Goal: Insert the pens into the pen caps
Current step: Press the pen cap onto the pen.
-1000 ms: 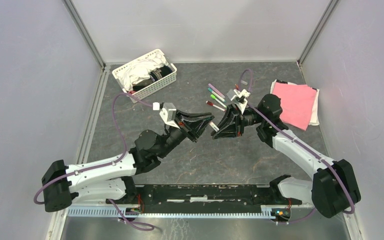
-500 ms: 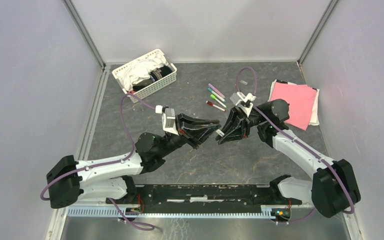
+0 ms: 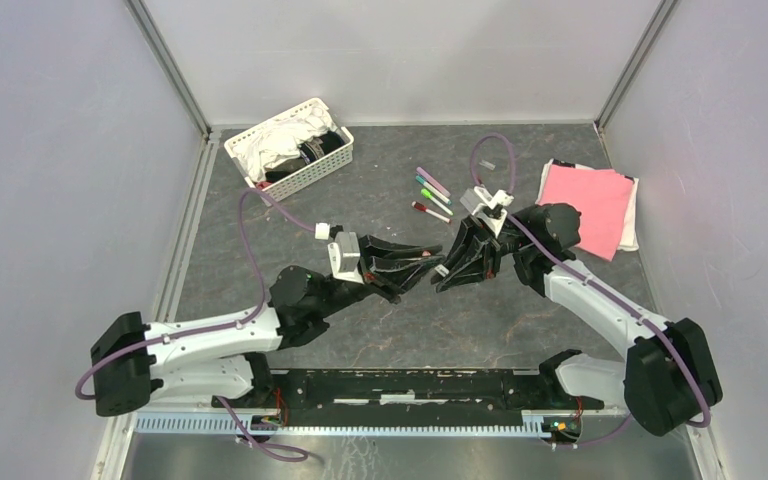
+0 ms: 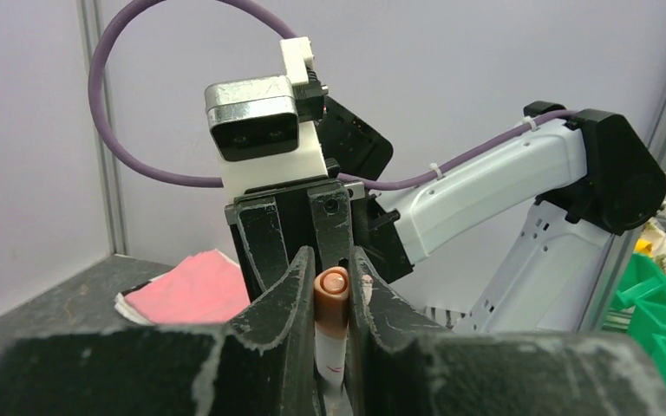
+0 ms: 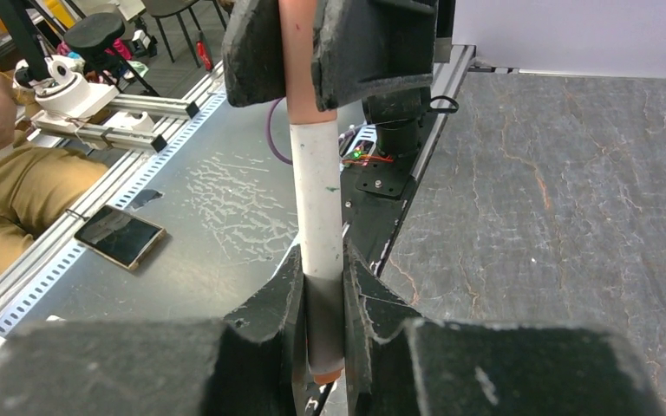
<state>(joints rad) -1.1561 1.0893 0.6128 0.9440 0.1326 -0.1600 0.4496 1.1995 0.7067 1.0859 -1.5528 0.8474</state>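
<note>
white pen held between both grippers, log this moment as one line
step: capping | left gripper: shut on brown plastic cap | right gripper: shut on white-barrelled pen | cap meets barrel

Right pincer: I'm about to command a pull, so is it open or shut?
Shut: in the right wrist view the right pincer has both fingers pressed against the white pen, no gap at its white barrel.

One camera looks down from above and behind on my table; my wrist cameras face each other, close on one pen.
</note>
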